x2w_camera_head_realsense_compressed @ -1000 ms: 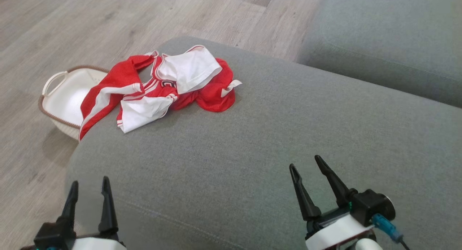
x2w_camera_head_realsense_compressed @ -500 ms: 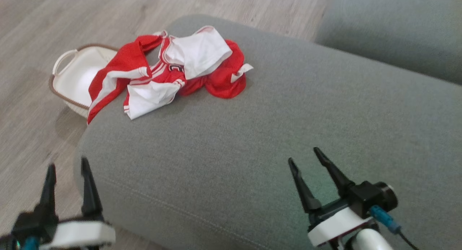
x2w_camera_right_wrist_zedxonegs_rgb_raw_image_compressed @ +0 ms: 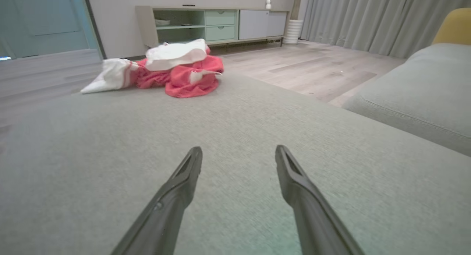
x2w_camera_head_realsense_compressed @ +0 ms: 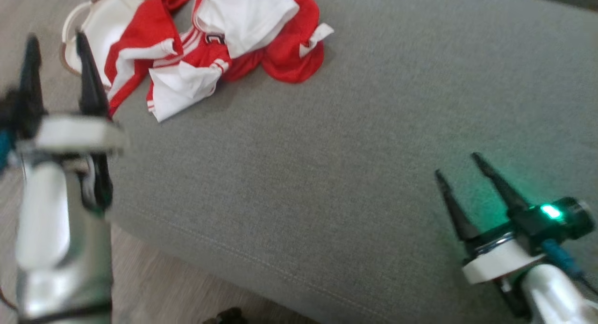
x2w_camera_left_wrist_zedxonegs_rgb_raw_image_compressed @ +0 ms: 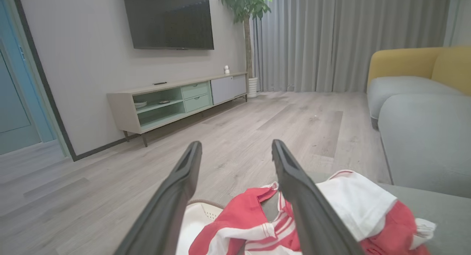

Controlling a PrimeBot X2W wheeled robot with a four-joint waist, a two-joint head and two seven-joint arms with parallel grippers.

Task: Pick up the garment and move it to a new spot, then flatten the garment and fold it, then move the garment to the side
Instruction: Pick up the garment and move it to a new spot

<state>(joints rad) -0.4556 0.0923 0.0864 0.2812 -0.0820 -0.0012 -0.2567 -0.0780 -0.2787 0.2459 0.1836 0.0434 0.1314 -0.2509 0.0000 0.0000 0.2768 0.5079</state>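
Shirt (x2w_camera_head_realsense_compressed: 219, 43) crumpled at 11 o'clock on cushion (x2w_camera_head_realsense_compressed: 327, 174), one part hanging over edge above basket (x2w_camera_head_realsense_compressed: 84, 20). Our left claw (x2w_camera_head_realsense_compressed: 56, 35) beside it, right claw (x2w_camera_head_realsense_compressed: 458, 164) at 4 o'clock, both wide open, empty. We risk nudging shirt off edge into basket

A: What colours is the garment (x2w_camera_head_realsense_compressed: 219, 43)?
B: Red and white, with thin red-and-white stripes in places and a bit of black lettering.
A: And the cushion (x2w_camera_head_realsense_compressed: 327, 165)?
B: Plain grey weave. The basket (x2w_camera_head_realsense_compressed: 100, 10) is white with a brown rim, the floor (x2w_camera_left_wrist_zedxonegs_rgb_raw_image_compressed: 257, 130) pale grey-brown wood grain.
A: The right gripper (x2w_camera_head_realsense_compressed: 456, 163)?
B: Black fingers, a white collar, a green light glowing.
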